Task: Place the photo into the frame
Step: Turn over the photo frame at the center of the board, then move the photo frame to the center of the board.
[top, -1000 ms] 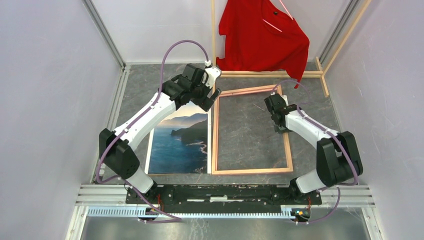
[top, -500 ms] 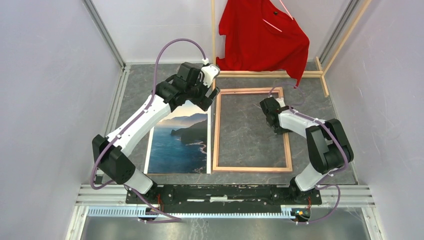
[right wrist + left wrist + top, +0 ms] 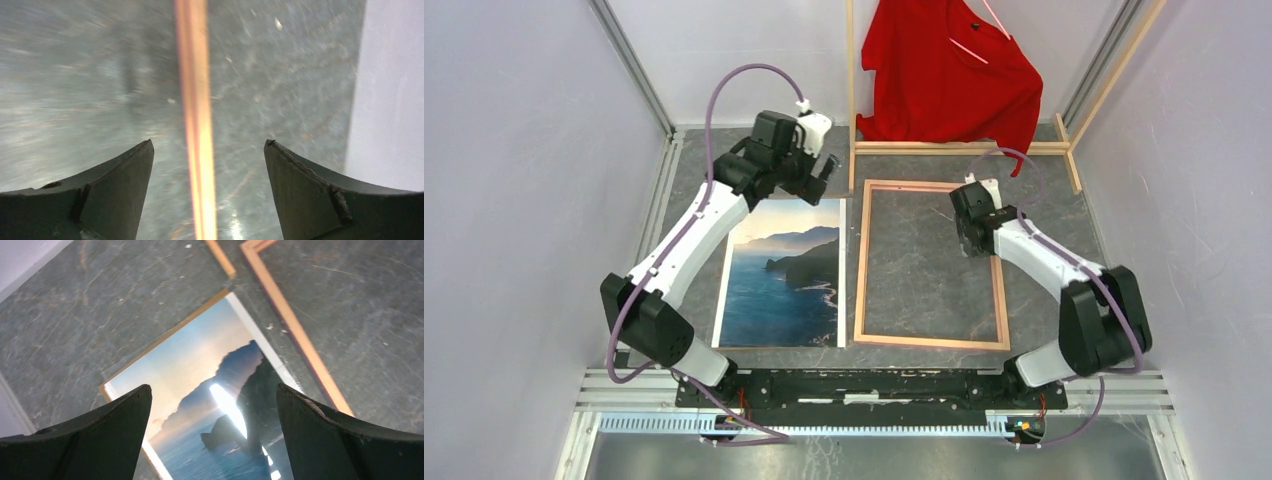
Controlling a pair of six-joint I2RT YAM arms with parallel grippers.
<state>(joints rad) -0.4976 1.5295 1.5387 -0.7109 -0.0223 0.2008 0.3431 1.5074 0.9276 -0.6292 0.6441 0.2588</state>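
Observation:
The photo [image 3: 784, 275], a seascape with dark cliffs, lies face up on the grey floor at left. In the left wrist view, a brown edge shows along the far side of the photo [image 3: 200, 355]. The frame [image 3: 860, 265] lies flat just to its right, light wood side showing, with bare floor inside it. My left gripper [image 3: 827, 170] hovers open over the photo's far right corner, holding nothing. Over the frame's right side, my right gripper [image 3: 976, 245] is open too. In the blurred right wrist view, the frame's bar [image 3: 195, 100] runs untouched between the fingers of my right gripper [image 3: 209, 141].
A wooden clothes rack with a red shirt [image 3: 949, 70] stands at the back, its base bar [image 3: 964, 148] just beyond the frame. Pale walls close in on both sides. A metal rail [image 3: 874, 385] runs along the near edge.
My right gripper has opened and let go of the frame's right bar. The frame, skewed before, now lies flat and square. My left arm has pulled back and left, away from the frame's corner.

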